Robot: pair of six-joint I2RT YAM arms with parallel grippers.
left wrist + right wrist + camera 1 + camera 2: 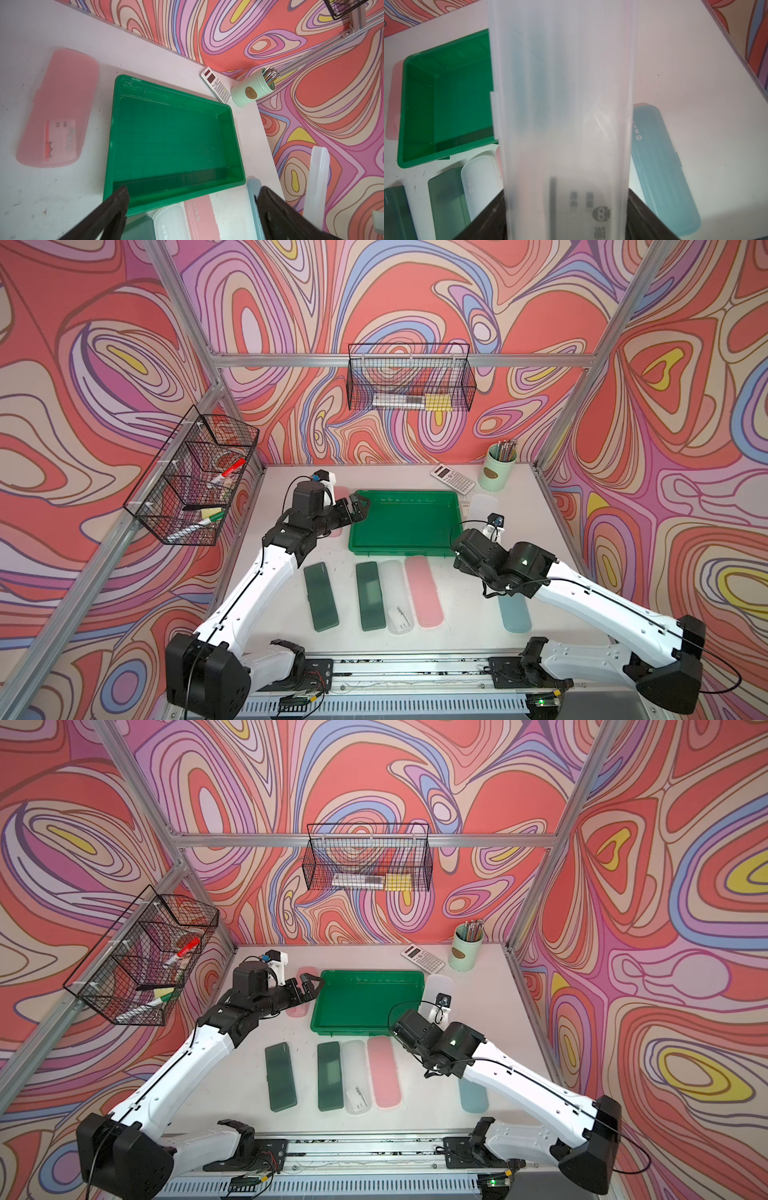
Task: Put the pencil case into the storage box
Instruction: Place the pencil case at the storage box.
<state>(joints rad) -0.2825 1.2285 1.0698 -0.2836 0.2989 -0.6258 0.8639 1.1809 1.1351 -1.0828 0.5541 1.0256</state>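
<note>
**Item:** frosted pencil case (566,104), translucent white, long and flat with rounded ends.

**Location:** just right of the storage box (405,526) and outside it. It appears raised off the bench (457,614).

**Hold:** the right end effector (566,193) clamps its near, labelled end, with one finger on each long side.

**Orientation:** the long axis runs near to far, roughly parallel to the box's right rim. The free rounded end points far.

**Other end effector:** the left end effector (359,508) is spread wide with nothing between its fingers, at the box's far-left corner.

**Obscured:**
- In both top views the right end effector is hidden under its own wrist and camera, and only the far part of the held case shows.
- The label print is blurred in the right wrist view and cannot be read.
- The pink pencil case (56,108), left of the box, is mostly covered by the left arm in both top views.
- The blue pencil case (514,612), near right, is partly under the right arm.
</note>
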